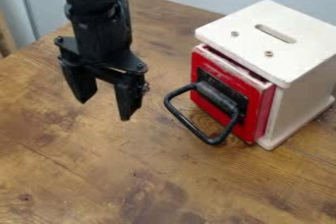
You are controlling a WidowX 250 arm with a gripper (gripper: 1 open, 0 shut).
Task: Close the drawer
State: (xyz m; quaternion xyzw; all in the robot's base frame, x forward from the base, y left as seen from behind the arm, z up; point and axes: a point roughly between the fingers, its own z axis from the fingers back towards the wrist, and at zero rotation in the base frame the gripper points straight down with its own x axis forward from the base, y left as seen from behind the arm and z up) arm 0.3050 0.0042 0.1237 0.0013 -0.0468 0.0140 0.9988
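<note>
The drawer point(226, 91) has a red front with a black plate and a large black loop handle point(199, 117). It sits in a small cream-white wooden box point(281, 56) at the right of the table. The red front stands slightly proud of the box face. My black gripper point(105, 98) hangs over the table to the left of the handle, a short gap away. Its two fingers point down and are spread apart, holding nothing.
The wooden table point(118, 179) stretches left and front of the box. A pale wall and a light panel point(20, 7) stand behind the table's far edge. The box top has one slot and two small bolt heads.
</note>
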